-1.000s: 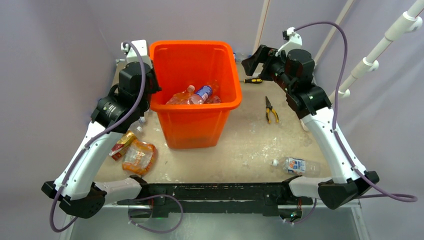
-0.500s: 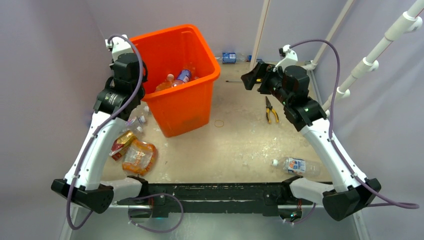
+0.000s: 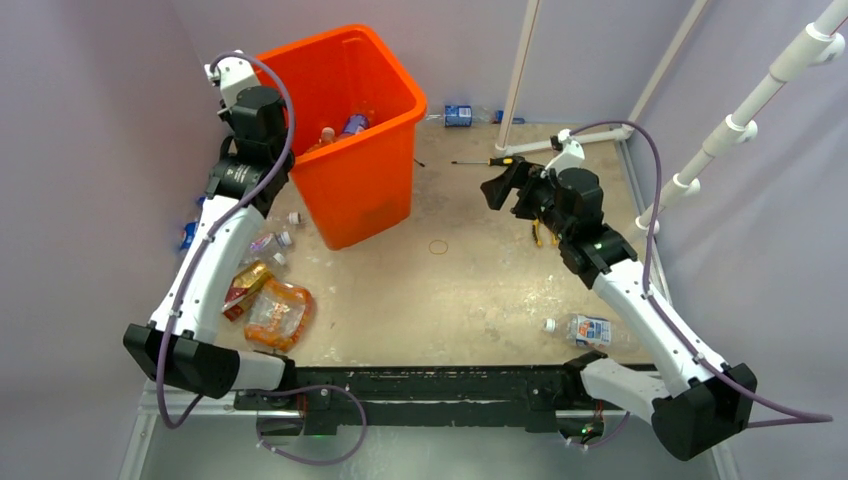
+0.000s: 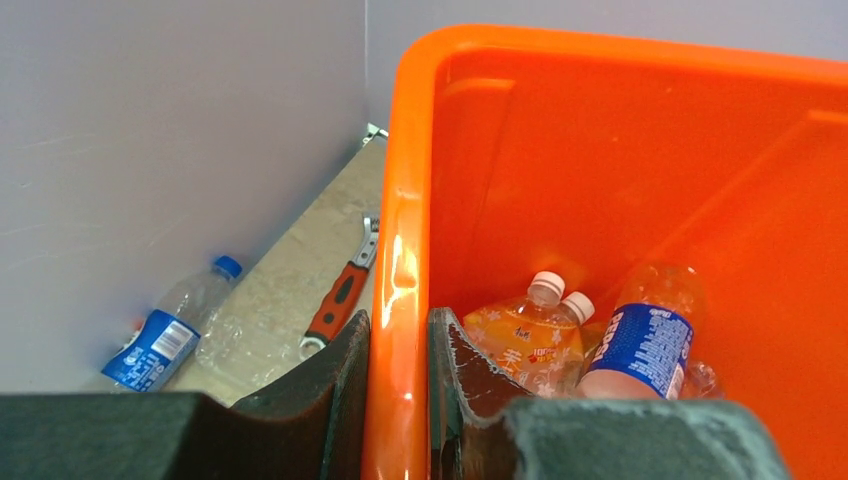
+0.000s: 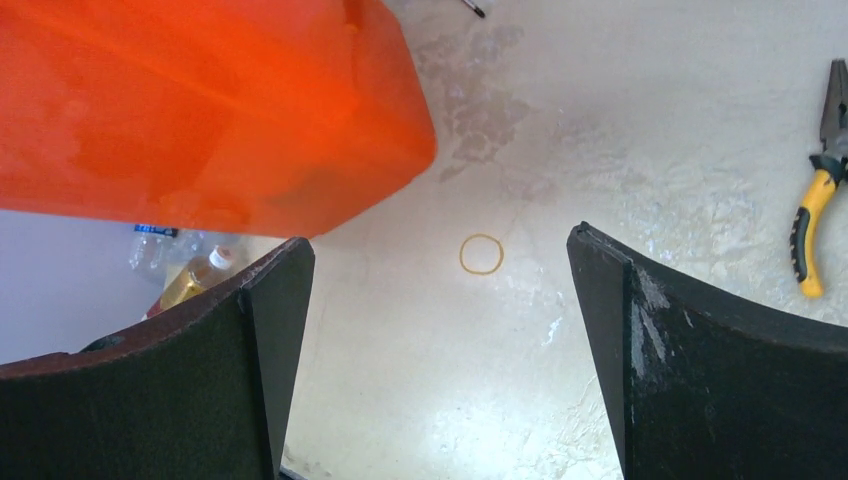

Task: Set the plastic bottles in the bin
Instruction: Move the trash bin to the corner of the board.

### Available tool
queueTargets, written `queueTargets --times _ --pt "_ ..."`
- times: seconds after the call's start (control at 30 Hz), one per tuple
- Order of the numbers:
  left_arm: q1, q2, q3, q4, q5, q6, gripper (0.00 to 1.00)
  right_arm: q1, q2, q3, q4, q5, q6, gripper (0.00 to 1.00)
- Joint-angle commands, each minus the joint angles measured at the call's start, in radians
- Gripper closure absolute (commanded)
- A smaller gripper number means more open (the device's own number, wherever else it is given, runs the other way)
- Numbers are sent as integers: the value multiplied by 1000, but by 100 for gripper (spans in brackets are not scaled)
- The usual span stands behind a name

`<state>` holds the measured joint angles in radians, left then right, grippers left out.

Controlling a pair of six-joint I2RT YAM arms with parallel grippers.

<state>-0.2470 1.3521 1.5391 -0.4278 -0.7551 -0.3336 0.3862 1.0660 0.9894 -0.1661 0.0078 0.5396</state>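
Note:
The orange bin [image 3: 360, 190] stands turned at an angle at the back left. My left gripper [image 3: 262, 130] is shut on the bin's left rim [image 4: 400, 200], one finger outside and one inside. In the bin lie an orange-label bottle [image 4: 525, 340] and a Pepsi bottle [image 4: 645, 340]. A clear bottle [image 3: 592, 331] lies at the front right. Another bottle [image 3: 265, 243] lies by the left arm. A blue-label bottle [image 4: 165, 335] lies against the left wall. My right gripper [image 3: 497, 185] is open and empty over the table, right of the bin [image 5: 200, 110].
A rubber band [image 5: 481, 254] lies below the right gripper [image 5: 440, 240]. Yellow pliers [image 5: 815, 230] and a screwdriver [image 3: 480, 160] lie at the right and back. An orange-handled wrench [image 4: 340, 300] lies left of the bin. Bottles with gold and orange labels lie at the front left.
The left gripper has carried the bin toward the back left and turned it. The right arm has come down over the table.

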Motion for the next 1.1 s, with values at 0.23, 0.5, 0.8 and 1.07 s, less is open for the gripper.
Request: queueTargets --times 0.23,0.5,0.8,1.07 --pt "83 77 -47 251 10 -105 100 5 -35 -85 121 -6 63 2" --pt "97 36 -104 292 137 -186 88 4 -74 -136 61 63 64 1" --pt "97 -197 -201 179 248 -271 4 4 -119 -212 33 119 111 1" --pt "95 -531 -512 69 392 -361 1 4 -18 -253 152 113 124 1"
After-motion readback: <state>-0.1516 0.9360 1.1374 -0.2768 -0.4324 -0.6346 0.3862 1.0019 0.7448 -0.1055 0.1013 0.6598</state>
